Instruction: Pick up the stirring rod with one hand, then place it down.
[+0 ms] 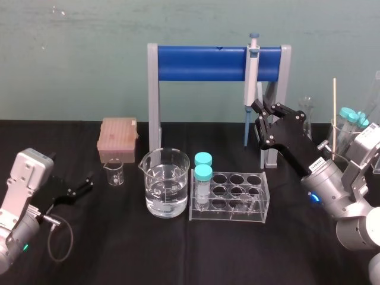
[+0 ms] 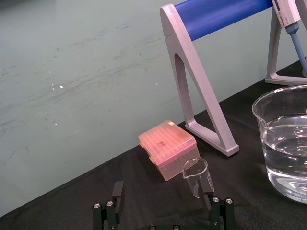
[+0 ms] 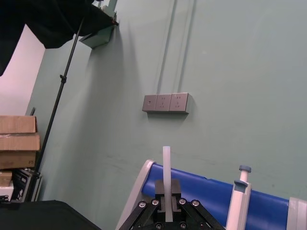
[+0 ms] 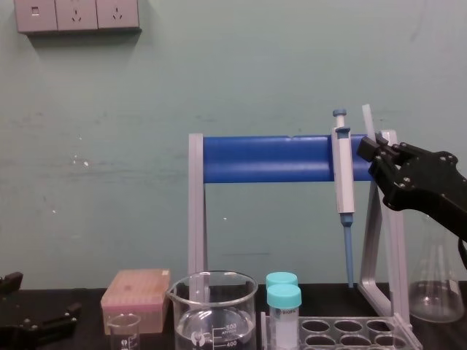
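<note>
The long, thin, translucent whitish glass stirring rod (image 3: pixel 166 167) stands nearly upright, pinched between the jaws of the black right gripper (image 4: pixel 373 148), which are drawn in tight against it. Its upper part rises free above the fingertips. Rod and gripper hang well above the black-clothed table (image 1: pixel 119 249), in front of the right end of the blue-barred grey rack (image 4: pixel 270 159), just beside the grey pipette (image 4: pixel 343 182) with blue tip hanging there. The black left gripper (image 1: pixel 88 181) sits low at the table's left, jaws spread and empty, near the small clear glass beaker (image 1: pixel 114 172)
</note>
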